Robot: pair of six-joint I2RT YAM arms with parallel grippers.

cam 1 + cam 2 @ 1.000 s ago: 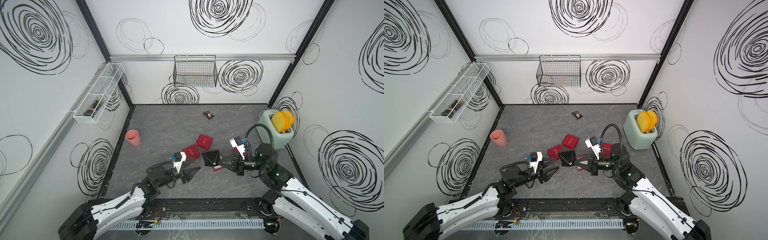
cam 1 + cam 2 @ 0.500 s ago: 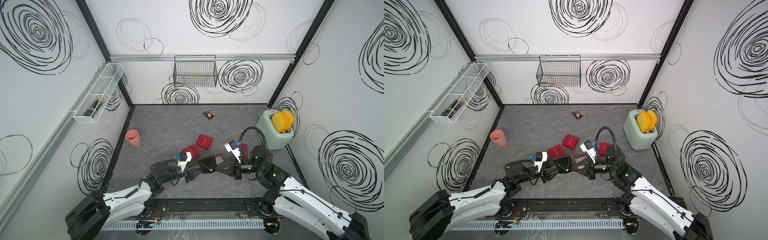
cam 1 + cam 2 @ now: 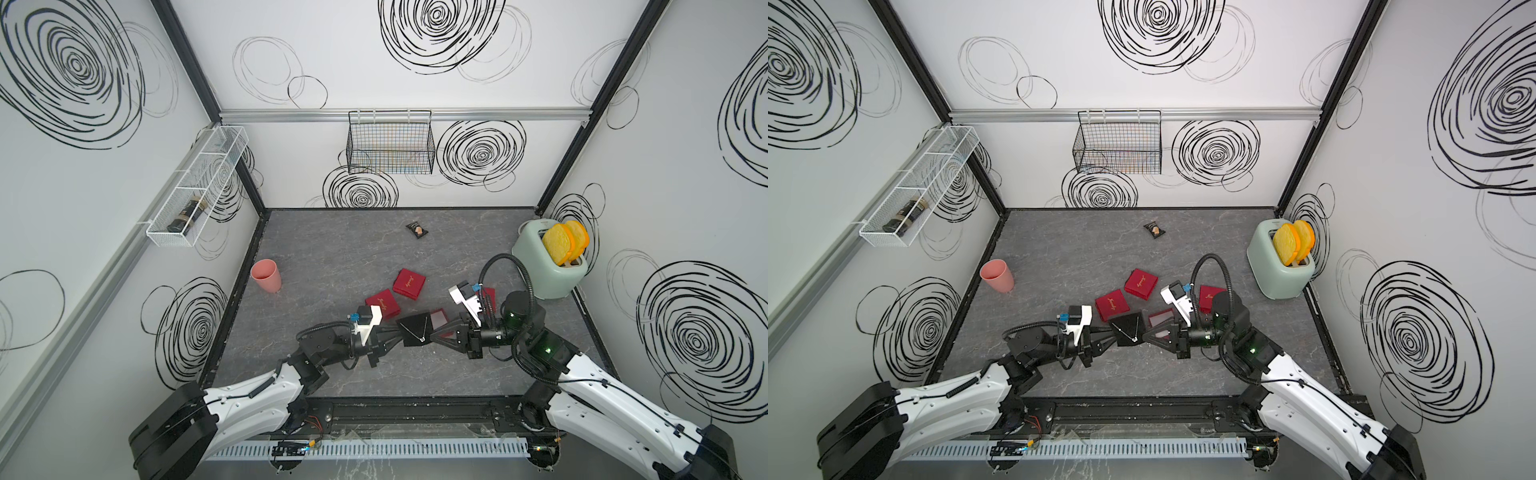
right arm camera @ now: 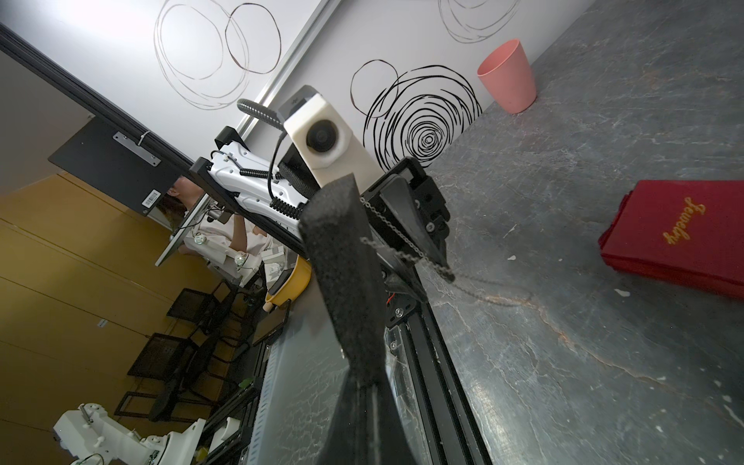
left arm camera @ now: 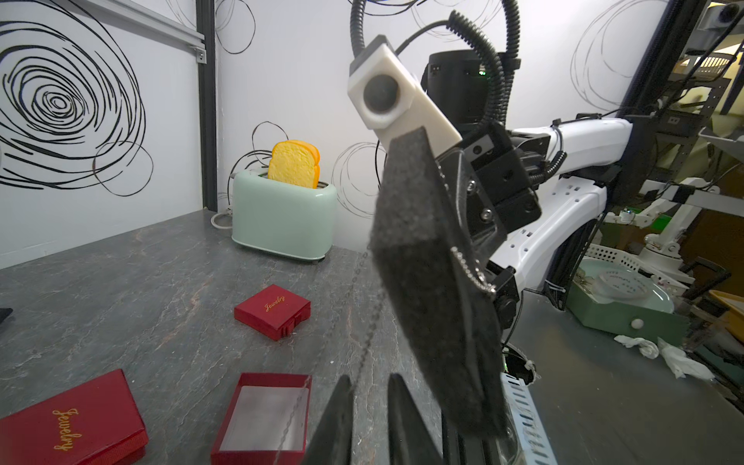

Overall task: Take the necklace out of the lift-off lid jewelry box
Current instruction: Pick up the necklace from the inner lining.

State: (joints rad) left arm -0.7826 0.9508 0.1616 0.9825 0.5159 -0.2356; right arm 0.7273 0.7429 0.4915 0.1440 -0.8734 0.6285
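Right end effector [image 3: 432,337] is pressed together on one corner of a black foam pad [image 3: 417,328], holding it tilted and clear of the table [image 3: 332,249], near the open red box [image 5: 273,375]. The necklace [image 5: 470,270] is out of that box, draped across the pad's face, with a strand running off the pad's edge toward the left end effector [image 3: 1109,330]. Its fingers [image 5: 402,422] stand nearly together with a slim gap; cannot tell whether they pinch the chain.
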